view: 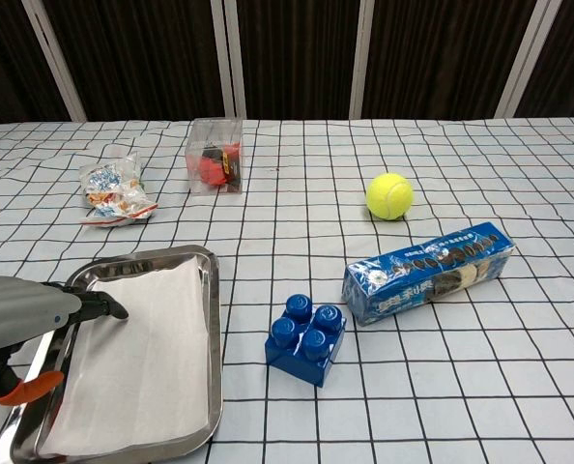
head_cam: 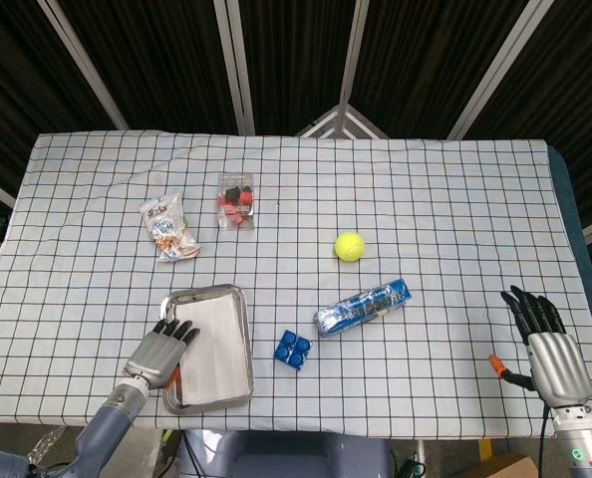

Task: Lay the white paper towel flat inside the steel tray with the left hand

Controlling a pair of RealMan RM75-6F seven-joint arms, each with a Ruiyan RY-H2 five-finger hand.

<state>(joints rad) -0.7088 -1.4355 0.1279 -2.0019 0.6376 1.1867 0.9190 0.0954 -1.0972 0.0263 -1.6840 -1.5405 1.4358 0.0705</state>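
Paper towel (view: 137, 362) already lies flat in your steel tray (view: 213, 333); left hand (head_cam: 162, 351), fingers extended and empty, just needs withdrawing.

Bare checked surface (head_cam: 455, 209) fills the right of the frame; a blue block (head_cam: 293, 350) sits just right of the tray (head_cam: 242, 299).

tray (head_cam: 238, 295): near edge on my left, paper towel (head_cam: 216, 349) lying in it
left hand (head_cam: 160, 351): at tray's left rim
block (head_cam: 292, 350): just right of tray
cookie pack (head_cam: 362, 306): right of block
ball (head_cam: 349, 245): behind pack
clear box (head_cam: 235, 200), snack bag (head_cam: 167, 228): behind tray
right hand (head_cam: 551, 352): far right, near edge
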